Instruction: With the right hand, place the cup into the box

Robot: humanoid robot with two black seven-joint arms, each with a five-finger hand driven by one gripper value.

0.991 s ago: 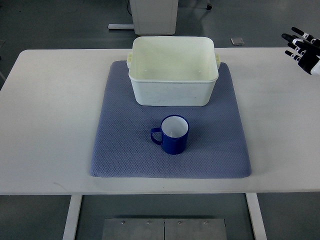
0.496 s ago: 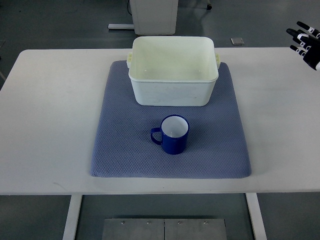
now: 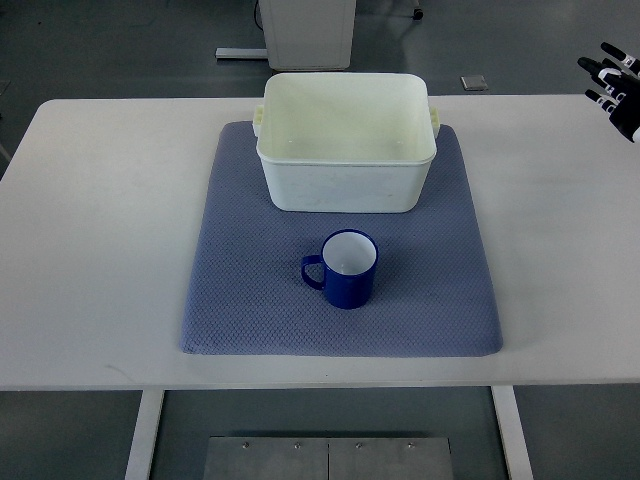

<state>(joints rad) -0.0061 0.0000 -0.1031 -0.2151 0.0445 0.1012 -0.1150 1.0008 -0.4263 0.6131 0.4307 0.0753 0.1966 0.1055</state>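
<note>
The right hand [image 3: 615, 85] has edged further off frame, fingers spread; cup [image 3: 345, 268] untouched.

A dark blue cup [image 3: 342, 269] with a white inside stands upright just below the middle of the frame, empty, its handle pointing to the picture's left. Above it, apart from it, sits a cream-white rectangular box [image 3: 346, 186] at upper centre, open on top and empty, with small lugs on both short sides

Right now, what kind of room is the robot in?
Probably a lab or workshop: a plain white table on a grey floor, with a blue cup and white box staged on a mat.
</note>
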